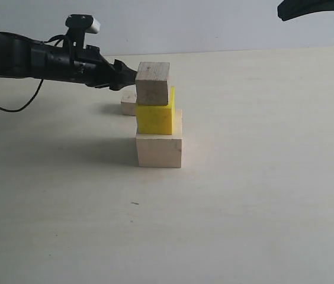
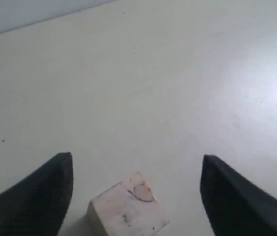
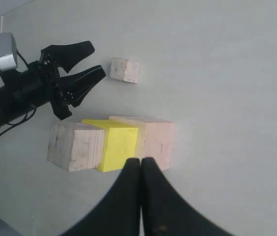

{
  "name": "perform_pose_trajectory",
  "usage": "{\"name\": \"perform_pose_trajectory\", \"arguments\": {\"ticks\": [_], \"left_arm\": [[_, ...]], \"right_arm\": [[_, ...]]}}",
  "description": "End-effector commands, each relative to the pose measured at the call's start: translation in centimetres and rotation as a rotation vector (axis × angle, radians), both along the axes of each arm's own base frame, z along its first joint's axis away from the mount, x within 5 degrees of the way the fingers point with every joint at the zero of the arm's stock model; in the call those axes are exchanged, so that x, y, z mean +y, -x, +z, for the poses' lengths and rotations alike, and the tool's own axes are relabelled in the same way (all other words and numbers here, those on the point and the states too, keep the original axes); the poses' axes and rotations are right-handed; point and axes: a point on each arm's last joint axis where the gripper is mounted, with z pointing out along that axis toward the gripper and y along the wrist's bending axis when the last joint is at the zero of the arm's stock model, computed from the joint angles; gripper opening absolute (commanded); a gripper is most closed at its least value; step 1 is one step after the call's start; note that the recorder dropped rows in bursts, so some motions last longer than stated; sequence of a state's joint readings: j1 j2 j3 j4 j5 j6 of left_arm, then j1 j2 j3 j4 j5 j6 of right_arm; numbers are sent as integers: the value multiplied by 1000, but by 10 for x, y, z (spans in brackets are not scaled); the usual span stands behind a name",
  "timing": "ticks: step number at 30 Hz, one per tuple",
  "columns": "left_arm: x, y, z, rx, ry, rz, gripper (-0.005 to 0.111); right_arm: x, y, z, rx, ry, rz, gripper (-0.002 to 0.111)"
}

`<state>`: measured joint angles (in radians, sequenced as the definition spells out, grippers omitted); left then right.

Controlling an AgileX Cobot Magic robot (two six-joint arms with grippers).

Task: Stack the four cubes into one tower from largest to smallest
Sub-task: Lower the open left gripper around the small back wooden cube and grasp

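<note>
Hovering spread-jawed, left gripper [image 3: 96, 60] sits just left of small cube [image 1: 153, 83], perched off-centre on yellow cube [image 1: 154, 117] over large cube [image 1: 159, 151]. Smallest cube [image 1: 129, 103] lies just behind the stack on table [image 1: 262, 177]. Right gripper [image 3: 141, 162] pressed shut. Risk: a brush could topple the overhanging top.

No text, label, brand or number legible anywhere, faint curved mark on the small wood cube [image 2: 128, 211], unreadable

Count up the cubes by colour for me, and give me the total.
Pale bare-wood cubes: 3 (large bottom cube, small top cube, smallest cube lying apart)
Bright yellow cube: 1
Total: 4
</note>
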<state>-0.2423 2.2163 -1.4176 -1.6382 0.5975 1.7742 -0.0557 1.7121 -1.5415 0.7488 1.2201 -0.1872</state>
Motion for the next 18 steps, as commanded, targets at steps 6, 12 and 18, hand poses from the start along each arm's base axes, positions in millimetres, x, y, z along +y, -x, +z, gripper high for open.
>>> {"name": "perform_pose_trajectory", "arguments": {"ticks": [6,12,18], "left_arm": [[-10,-2,-12,24,14,-8,70],[-10,-2,-24,47,6,-10,70],[-10,-2,-35,70,3,-7,70]], "right_arm": [[0,3,5,-12,-5,-2,0],[0,3,5,-12,-5,-2,0],[0,3,5,-12,-5,-2,0]]}}
